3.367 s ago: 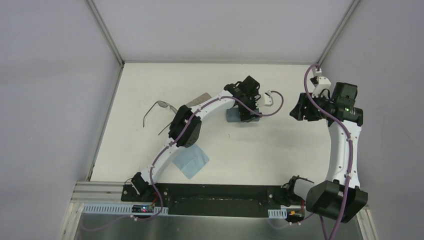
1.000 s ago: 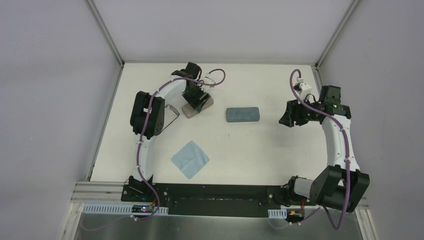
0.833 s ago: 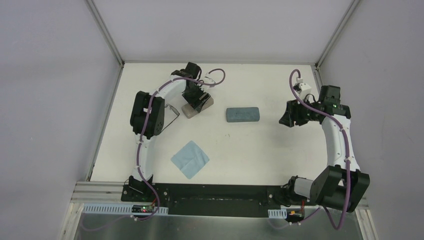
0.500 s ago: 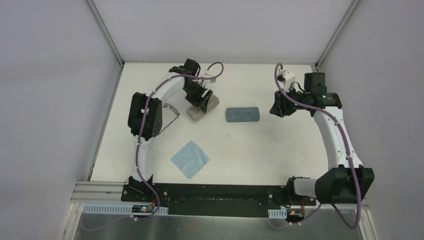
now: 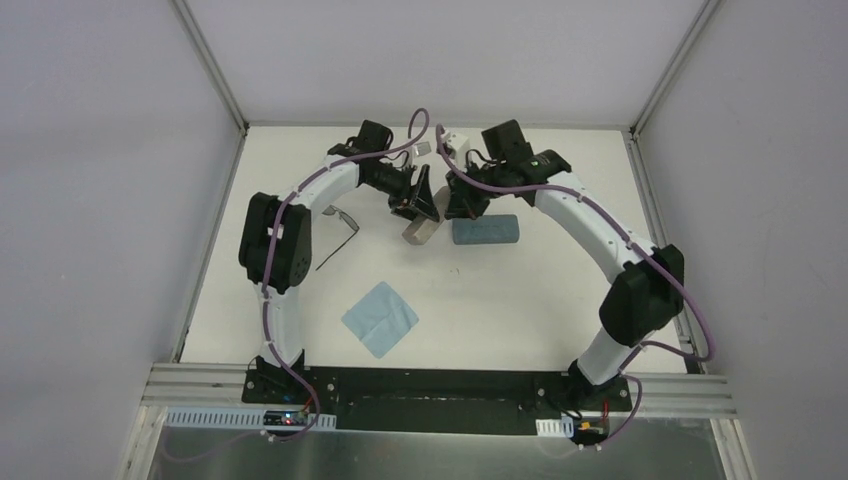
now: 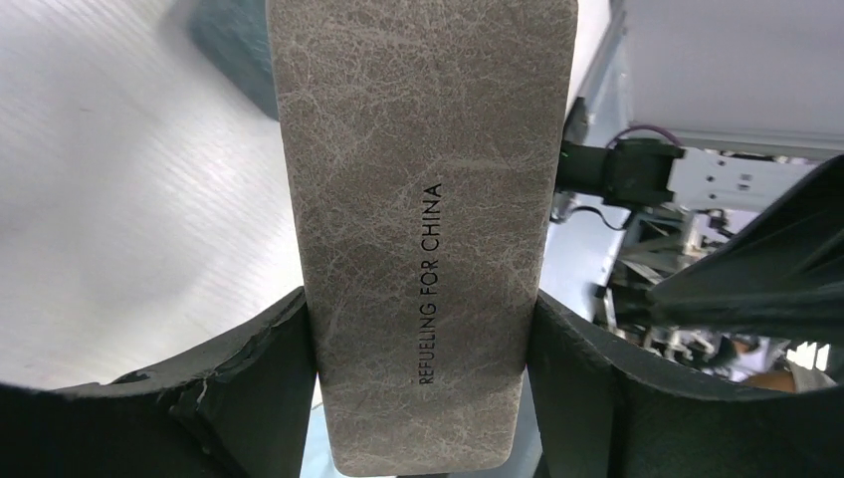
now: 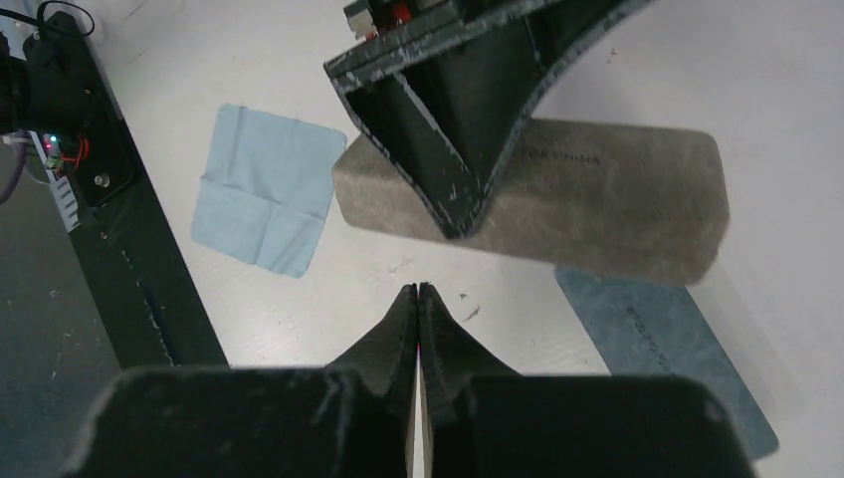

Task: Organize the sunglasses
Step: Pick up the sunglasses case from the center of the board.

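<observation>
**A:** Where are the sunglasses [image 5: 344, 217]?

**B:** One pair shows in the top view. It lies on the desk [image 5: 560, 300] left of centre, just beside the left arm's forearm, which covers part of it. One thin arm of the frame trails toward the near edge. Neither claw touches it.

**A:** And the left claw [image 5: 418, 210]?

**B:** It is clamped across a beige case [image 5: 424, 230]. In the left wrist view the two fingers [image 6: 249, 388] press on the long sides of the case [image 6: 423, 199], with the printed face turned to the camera. The case hangs tilted, its lower end toward the desk. I can't quite tell whether that end touches the surface.

**A:** The right claw [image 5: 462, 208]?

**B:** Its fingers are pressed together with nothing between them. The right wrist view shows the tips [image 7: 418, 294] meeting, aimed at the beige case [image 7: 597, 204] and the left claw's fingers [image 7: 458, 129] gripping it. From above, the two claws sit just beside each other.

**A:** Anything else lying there?

**B:** A blue case [image 5: 486, 230] lies flat just right of the beige one, under the right wrist. A light blue cloth [image 5: 380, 318] lies nearer the arm bases, well apart from both cases.
</observation>
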Tool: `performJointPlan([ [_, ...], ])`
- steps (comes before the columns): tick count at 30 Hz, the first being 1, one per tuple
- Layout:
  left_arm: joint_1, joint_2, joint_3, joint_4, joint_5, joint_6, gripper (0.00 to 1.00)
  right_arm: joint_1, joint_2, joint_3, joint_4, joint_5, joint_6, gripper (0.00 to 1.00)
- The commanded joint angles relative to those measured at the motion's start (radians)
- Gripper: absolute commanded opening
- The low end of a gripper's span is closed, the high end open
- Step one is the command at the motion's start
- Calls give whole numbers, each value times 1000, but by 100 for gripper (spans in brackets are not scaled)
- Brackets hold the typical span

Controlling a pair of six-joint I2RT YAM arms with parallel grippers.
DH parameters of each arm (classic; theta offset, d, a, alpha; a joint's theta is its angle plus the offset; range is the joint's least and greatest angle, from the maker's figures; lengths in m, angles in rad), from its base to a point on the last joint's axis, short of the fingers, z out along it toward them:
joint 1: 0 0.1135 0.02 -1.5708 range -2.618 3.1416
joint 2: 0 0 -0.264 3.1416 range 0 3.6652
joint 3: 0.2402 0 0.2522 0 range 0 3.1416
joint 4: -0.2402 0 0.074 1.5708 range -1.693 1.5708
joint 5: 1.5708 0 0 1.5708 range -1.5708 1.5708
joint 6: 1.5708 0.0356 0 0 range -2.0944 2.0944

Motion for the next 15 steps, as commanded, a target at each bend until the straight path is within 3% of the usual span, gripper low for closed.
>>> performJointPlan([
  [1,12,-59,-31,112,165,-107,0,46,63,100,69,-18,73,0],
  [15,15,-100,-101,188,225,-196,0,44,76,81,84,59,81,0],
])
